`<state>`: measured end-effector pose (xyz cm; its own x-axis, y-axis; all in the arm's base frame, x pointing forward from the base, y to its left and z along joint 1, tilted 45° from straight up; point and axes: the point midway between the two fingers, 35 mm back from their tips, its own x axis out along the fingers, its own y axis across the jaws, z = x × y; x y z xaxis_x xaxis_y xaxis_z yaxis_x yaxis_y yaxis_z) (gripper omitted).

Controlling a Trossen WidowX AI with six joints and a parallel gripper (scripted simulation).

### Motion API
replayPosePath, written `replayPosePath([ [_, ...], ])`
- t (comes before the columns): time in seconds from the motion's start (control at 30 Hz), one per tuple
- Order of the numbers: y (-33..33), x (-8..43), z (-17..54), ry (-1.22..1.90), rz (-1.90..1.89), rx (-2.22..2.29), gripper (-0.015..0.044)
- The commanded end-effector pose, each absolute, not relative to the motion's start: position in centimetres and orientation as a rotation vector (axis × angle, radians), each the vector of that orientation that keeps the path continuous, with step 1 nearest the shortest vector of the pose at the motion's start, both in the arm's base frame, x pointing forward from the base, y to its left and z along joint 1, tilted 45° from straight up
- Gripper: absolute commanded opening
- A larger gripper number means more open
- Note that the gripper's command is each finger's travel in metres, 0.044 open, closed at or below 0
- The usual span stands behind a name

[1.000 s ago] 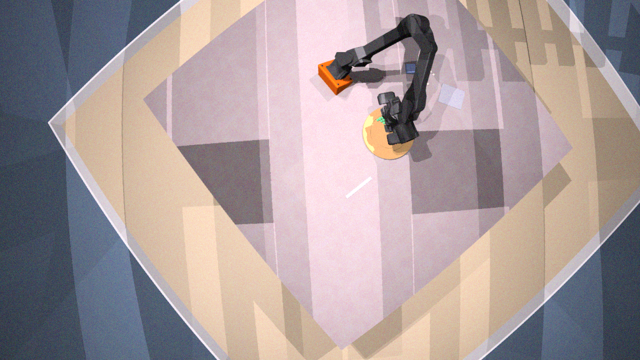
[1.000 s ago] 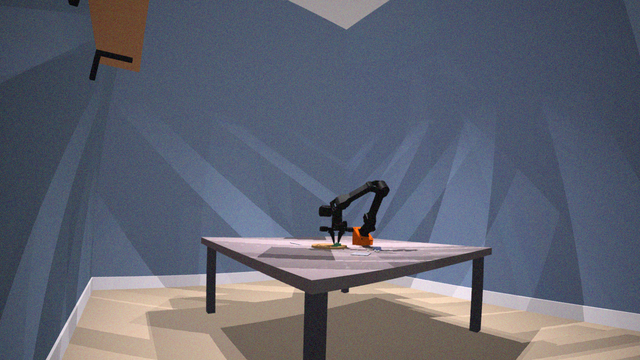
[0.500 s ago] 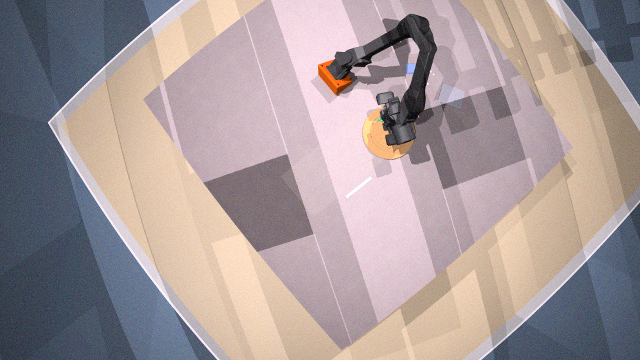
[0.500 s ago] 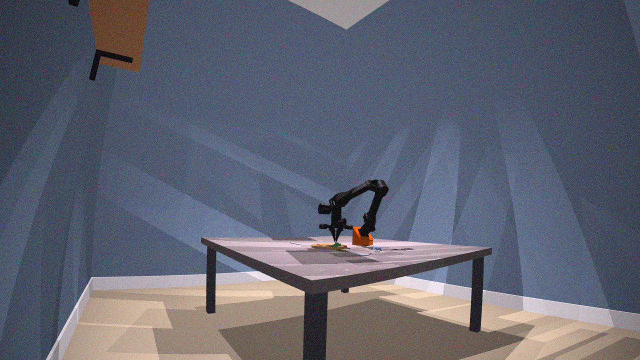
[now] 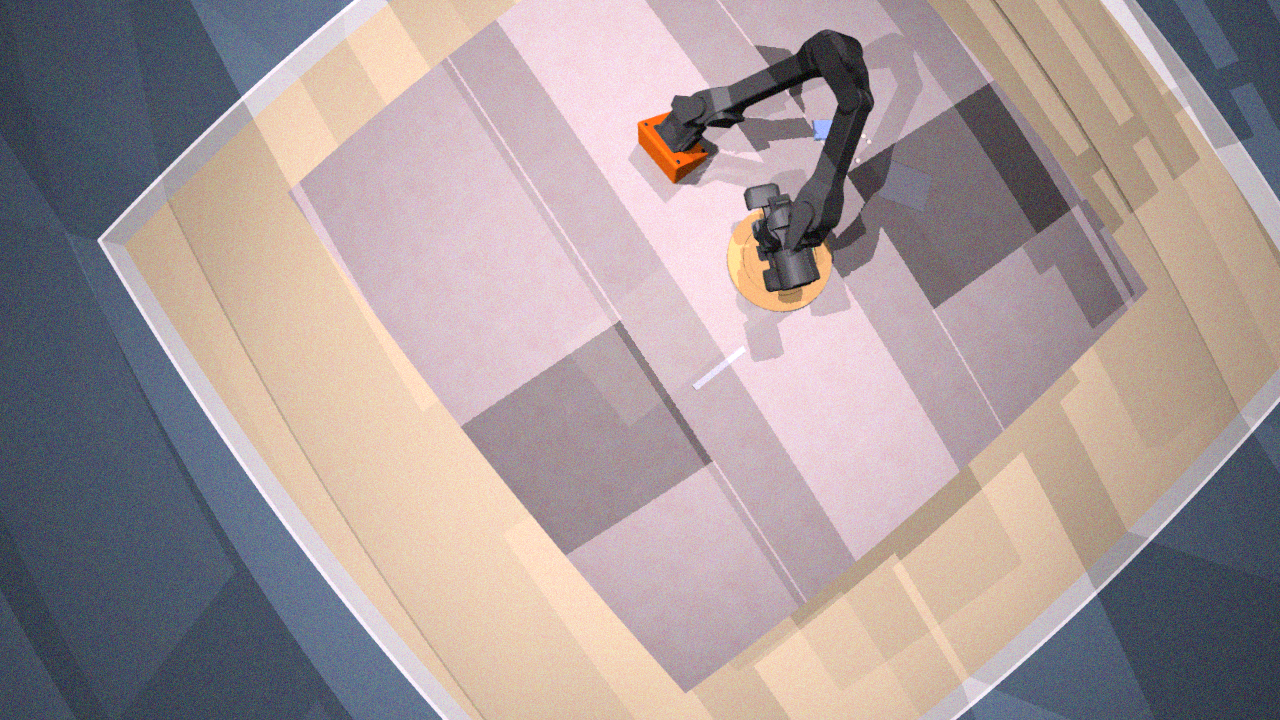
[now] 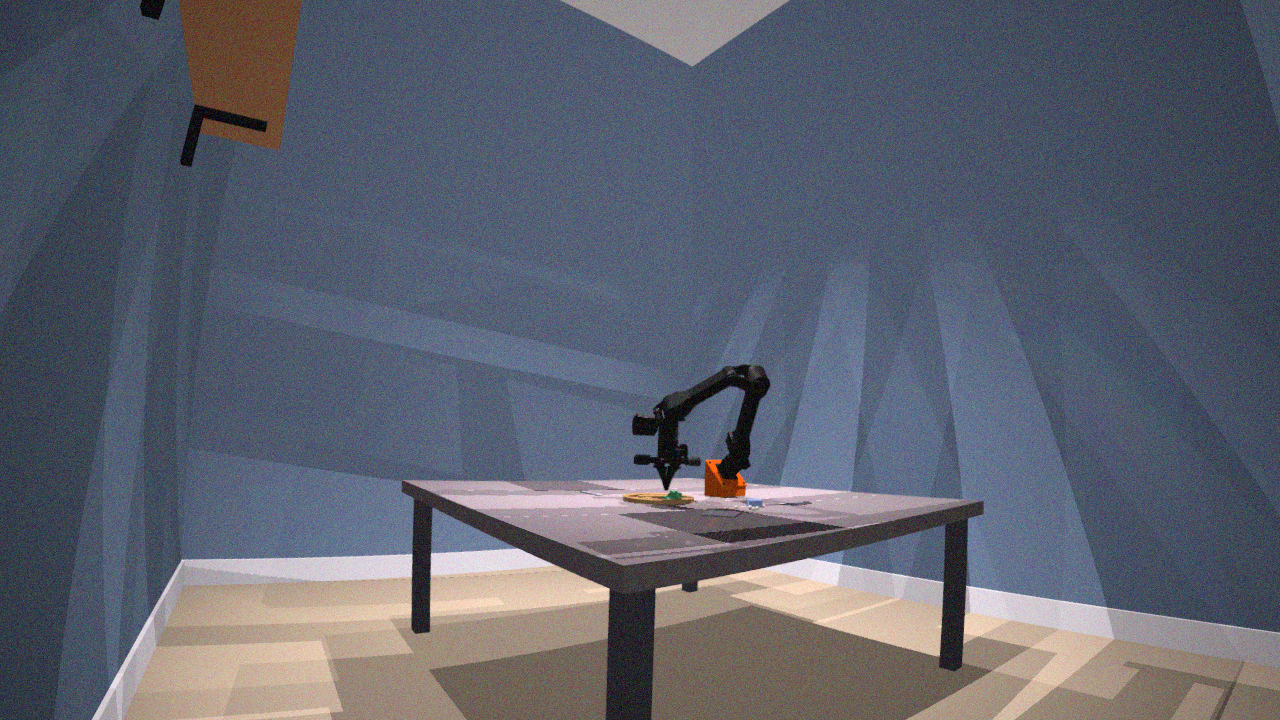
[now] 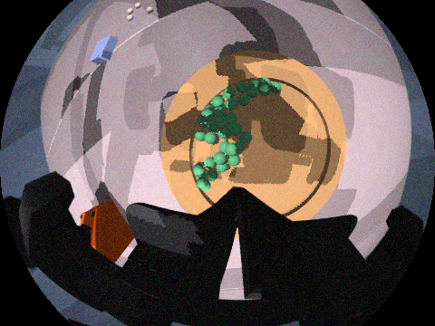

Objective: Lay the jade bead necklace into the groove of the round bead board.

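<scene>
The round wooden bead board (image 5: 750,284) (image 6: 633,499) (image 7: 272,199) lies flat on the table. The green jade bead necklace (image 6: 674,494) (image 7: 230,148) lies bunched on it. In the wrist view it forms a crooked, doubled band across the left part of the ring groove (image 7: 329,145), from the top of the ring to its lower left. Several beads lie inside the ring. My gripper (image 6: 665,488) (image 7: 237,192) is shut, its fingertips together with no beads seen between them, a little above the board. In the top view the arm hides the necklace and the fingertips.
A small blue block (image 5: 821,129) (image 6: 754,503) (image 7: 103,49) and several loose white beads (image 7: 138,5) lie beyond the board. A flat pale square (image 5: 906,188) lies in shadow. A thin white strip (image 5: 719,368) lies on the board's other side. The arm's orange base (image 5: 655,143) (image 7: 113,235) stands nearby.
</scene>
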<state>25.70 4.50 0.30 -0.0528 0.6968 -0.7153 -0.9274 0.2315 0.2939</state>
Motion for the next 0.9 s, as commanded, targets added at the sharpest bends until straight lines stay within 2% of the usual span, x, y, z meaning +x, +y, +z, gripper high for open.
replayPosePath([
  [0.0,4.95,25.46,-0.18,0.915,1.36,-0.312,0.0],
  [0.13,5.12,25.45,-0.35,0.915,1.36,-0.312,0.0],
  [0.7,4.8,25.49,0.0,0.916,1.361,-0.313,0.044],
  [0.87,4.24,25.54,0.57,0.915,1.36,-0.313,0.044],
])
